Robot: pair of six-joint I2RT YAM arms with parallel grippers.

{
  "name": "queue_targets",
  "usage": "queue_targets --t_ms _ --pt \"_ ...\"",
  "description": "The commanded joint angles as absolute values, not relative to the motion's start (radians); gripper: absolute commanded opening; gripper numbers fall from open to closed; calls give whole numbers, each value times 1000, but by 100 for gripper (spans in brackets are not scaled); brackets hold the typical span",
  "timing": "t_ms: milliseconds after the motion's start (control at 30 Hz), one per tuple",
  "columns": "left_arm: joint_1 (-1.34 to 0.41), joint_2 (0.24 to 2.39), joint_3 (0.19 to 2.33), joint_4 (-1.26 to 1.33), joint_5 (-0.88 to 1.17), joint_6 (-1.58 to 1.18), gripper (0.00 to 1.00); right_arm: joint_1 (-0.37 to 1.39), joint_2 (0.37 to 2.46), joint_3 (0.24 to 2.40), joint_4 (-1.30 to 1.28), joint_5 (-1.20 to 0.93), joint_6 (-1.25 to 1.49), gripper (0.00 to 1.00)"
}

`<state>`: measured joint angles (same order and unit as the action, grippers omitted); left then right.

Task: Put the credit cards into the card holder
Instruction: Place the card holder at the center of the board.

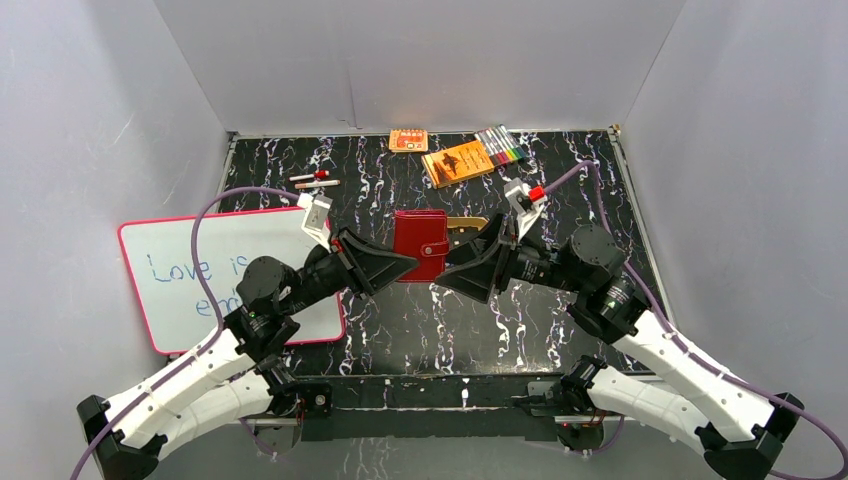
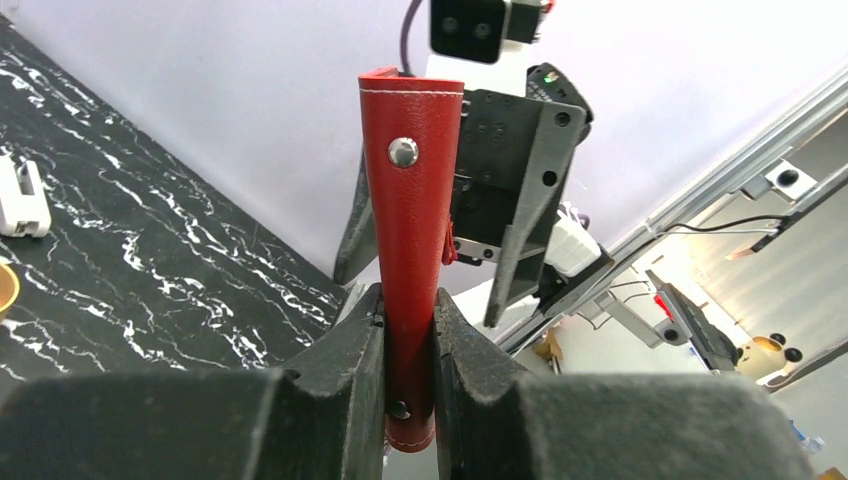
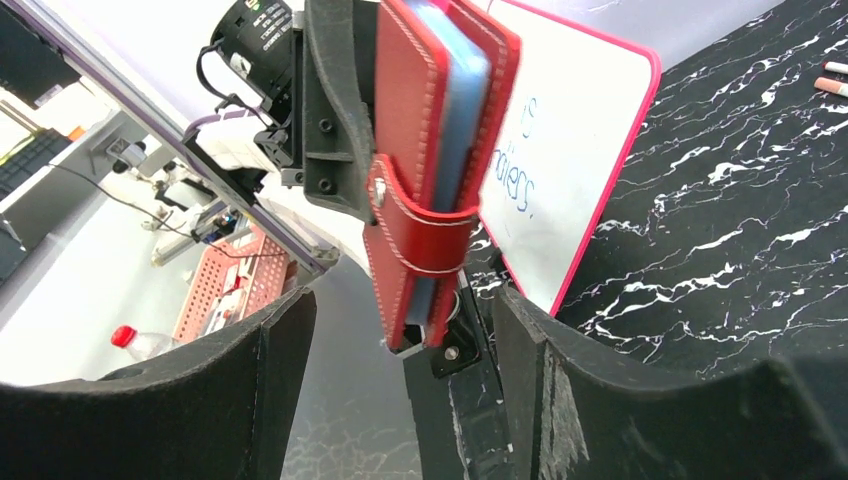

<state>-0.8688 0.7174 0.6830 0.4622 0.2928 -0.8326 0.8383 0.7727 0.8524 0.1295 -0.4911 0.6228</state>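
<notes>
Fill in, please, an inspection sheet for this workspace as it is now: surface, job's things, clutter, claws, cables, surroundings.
Surface: black marbled tabletop.
Job's things: red card holder held up between the arms, its tab wrapped over the edge. Credit cards: light blue, tucked inside the holder.
Clutter: whiteboard with writing at the left; two orange packets and a marker pack at the far edge; two pens; tan tray behind the card holder.
Claws: left claw shut on the card holder; right claw open, one finger on each side of it.
Cables: a purple cable from each wrist; the left one crosses the whiteboard.
Surroundings: plain grey walls on three sides.
</notes>
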Motion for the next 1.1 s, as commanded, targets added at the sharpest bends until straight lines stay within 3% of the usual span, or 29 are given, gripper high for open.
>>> queue_targets --t_ms 0,200,467,700,800,833,933,1067 --pt "-870 708 692 580 316 -862 0 840 774 850 225 -460 655 73" --pt "-870 709 690 583 322 -862 0 841 802 850 252 -479 671 71" --pt "-870 727 678 615 333 -872 0 840 840 834 360 -522 732 46" --pt "-870 737 687 523 329 -807 2 840 857 832 371 -552 732 0" --pt "-870 722 717 346 251 -753 55 840 836 884 177 -464 634 0" --pt "-869 711 736 270 188 -732 64 840 832 918 70 -418 587 0" --pt "-870 656 786 46 -41 -683 78 840 837 996 -245 -160 503 0" --pt "-869 604 813 -64 -196 -613 82 840 875 956 -472 35 504 0"
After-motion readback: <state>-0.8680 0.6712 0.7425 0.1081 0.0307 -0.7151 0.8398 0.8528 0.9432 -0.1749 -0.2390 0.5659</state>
